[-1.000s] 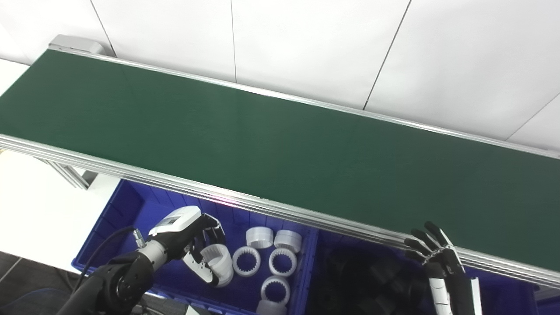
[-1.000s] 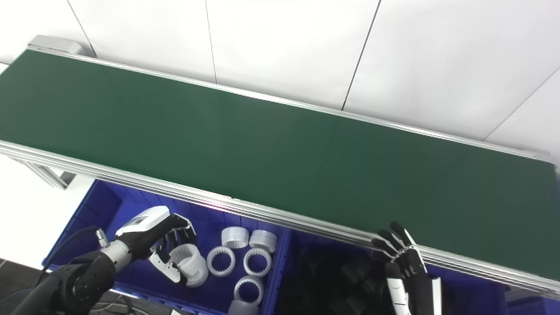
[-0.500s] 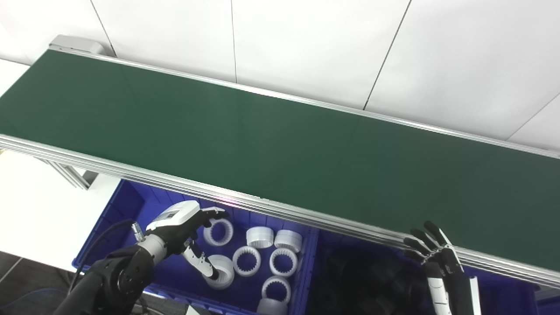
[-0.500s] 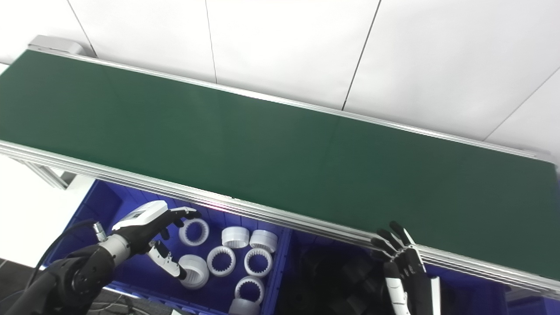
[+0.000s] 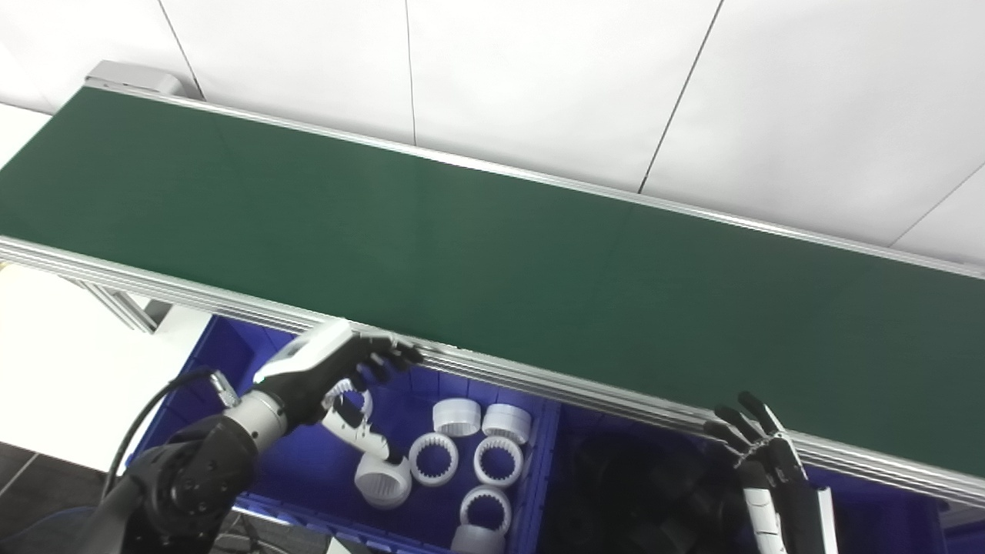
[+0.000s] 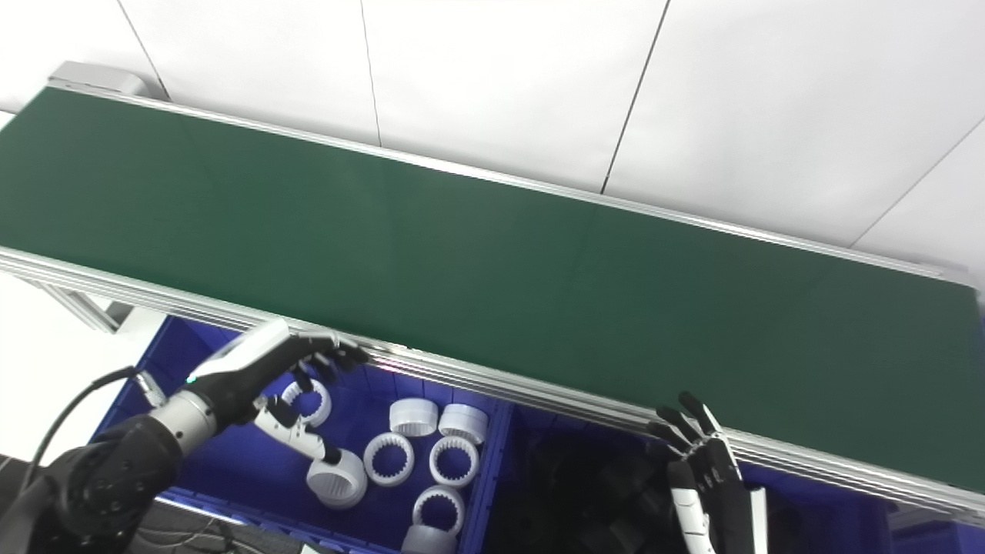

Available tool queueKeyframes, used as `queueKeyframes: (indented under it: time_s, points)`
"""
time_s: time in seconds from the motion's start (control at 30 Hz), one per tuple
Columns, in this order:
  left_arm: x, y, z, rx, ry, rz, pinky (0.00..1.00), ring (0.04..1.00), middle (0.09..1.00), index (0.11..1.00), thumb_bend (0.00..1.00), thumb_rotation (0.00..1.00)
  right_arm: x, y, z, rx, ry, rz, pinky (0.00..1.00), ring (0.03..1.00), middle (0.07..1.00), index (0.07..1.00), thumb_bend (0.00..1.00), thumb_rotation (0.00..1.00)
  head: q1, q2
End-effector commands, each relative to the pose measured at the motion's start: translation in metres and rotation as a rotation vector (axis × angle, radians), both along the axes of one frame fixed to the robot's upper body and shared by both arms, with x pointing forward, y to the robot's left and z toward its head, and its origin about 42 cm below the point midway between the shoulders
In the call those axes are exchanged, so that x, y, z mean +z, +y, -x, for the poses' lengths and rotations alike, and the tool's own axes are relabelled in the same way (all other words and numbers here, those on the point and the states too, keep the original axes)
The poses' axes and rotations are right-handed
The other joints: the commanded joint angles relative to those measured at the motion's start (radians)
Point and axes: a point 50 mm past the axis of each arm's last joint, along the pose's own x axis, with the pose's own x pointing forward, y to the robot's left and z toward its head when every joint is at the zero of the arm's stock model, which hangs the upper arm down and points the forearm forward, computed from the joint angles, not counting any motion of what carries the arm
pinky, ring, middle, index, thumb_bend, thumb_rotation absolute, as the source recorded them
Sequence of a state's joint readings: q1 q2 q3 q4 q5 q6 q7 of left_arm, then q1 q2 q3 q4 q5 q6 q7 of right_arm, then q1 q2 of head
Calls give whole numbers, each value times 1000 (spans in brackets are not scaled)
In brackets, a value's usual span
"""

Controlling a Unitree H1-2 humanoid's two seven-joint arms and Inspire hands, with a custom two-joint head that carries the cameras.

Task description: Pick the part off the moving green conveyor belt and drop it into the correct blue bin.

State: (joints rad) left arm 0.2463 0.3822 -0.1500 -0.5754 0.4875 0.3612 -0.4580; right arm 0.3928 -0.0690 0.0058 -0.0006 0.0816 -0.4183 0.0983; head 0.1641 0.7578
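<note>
The left hand (image 5: 338,368) hangs open and empty above the left blue plastic bin (image 5: 223,362), its dark fingers (image 5: 388,355) spread and reaching up to the near aluminium rail (image 5: 539,377) of the long green conveyor belt (image 5: 462,254). The white toothed plastic rings (image 5: 462,454) lie loose on the bin floor, one of them (image 5: 382,482) just below the thumb and apart from it, so this part looks already dropped in its proper place. The belt surface shows no part at all in either view.

The right hand (image 5: 758,454) waits with fingers apart and upright, holding nothing, its tips just beside the same rail, over the right blue bin (image 5: 885,515) that holds dark parts (image 5: 654,492) (too shadowed to make out their shape).

The step in hand seems to be the return to a ready pose. To do it well, the left hand should lift clear of the rail, not brush it, and stay open above the belt's near edge. It should wait until a part comes within easy reach, then close around the ring's outer wall from above and match the belt's travel, since a snatch from the side may knock it away.
</note>
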Motion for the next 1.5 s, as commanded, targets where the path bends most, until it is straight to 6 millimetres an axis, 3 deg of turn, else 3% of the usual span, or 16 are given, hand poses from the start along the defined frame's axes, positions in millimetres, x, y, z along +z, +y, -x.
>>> queueKeyframes:
  time_s: [0.0, 0.23, 0.37, 0.5, 0.53, 0.63, 0.67, 0.8, 0.93, 1.23, 1.47]
  points:
    - [24, -9, 0, -44, -112, 125, 506, 600, 677, 692, 731, 0, 6, 2, -4, -1, -64, 5, 637, 723, 776, 854, 676, 753, -2, -8]
    - [43, -18, -4, -120, -103, 380, 487, 587, 668, 676, 689, 0, 2, 7, -9, 5, -58, 1, 640, 720, 772, 851, 670, 750, -18, -42]
    - [32, -19, -9, -104, -121, 505, 453, 558, 655, 666, 672, 61, 0, 11, -11, 6, -55, -6, 637, 720, 772, 848, 663, 747, -38, -62]
    - [16, -26, -11, -55, -149, 596, 528, 612, 673, 674, 682, 148, -3, 15, -12, 10, -48, -10, 639, 719, 772, 850, 673, 742, -58, -81]
    - [13, -28, -12, -46, -151, 615, 581, 669, 713, 701, 702, 244, -3, 16, -12, 10, -47, -10, 639, 717, 770, 850, 670, 736, -60, -83]
    - [-1, -38, -13, -28, -146, 677, 642, 729, 763, 745, 717, 370, -4, 19, -11, 10, -40, -5, 639, 715, 768, 851, 666, 731, -74, -96]
    - [-5, -42, -14, -21, -143, 692, 659, 750, 788, 775, 750, 472, -5, 20, -11, 11, -38, -6, 641, 719, 771, 853, 662, 725, -75, -97]
    - [-27, -56, -16, -8, -130, 786, 683, 770, 820, 830, 769, 649, -5, 24, -9, 13, -33, 1, 644, 724, 774, 856, 659, 721, -97, -109]
    - [-46, -66, -16, 32, -117, 837, 705, 774, 825, 829, 783, 756, -4, 28, -6, 8, -33, 9, 641, 722, 774, 856, 664, 729, -124, -113]
    - [-78, -63, -9, 96, -42, 943, 721, 771, 809, 790, 818, 795, 0, 35, -1, 7, -40, 25, 634, 716, 763, 844, 658, 723, -173, -120]
    - [-91, -53, 2, 176, -1, 1002, 698, 753, 788, 785, 742, 810, 0, 37, -2, 20, -43, 34, 638, 723, 770, 846, 674, 728, -186, -128]
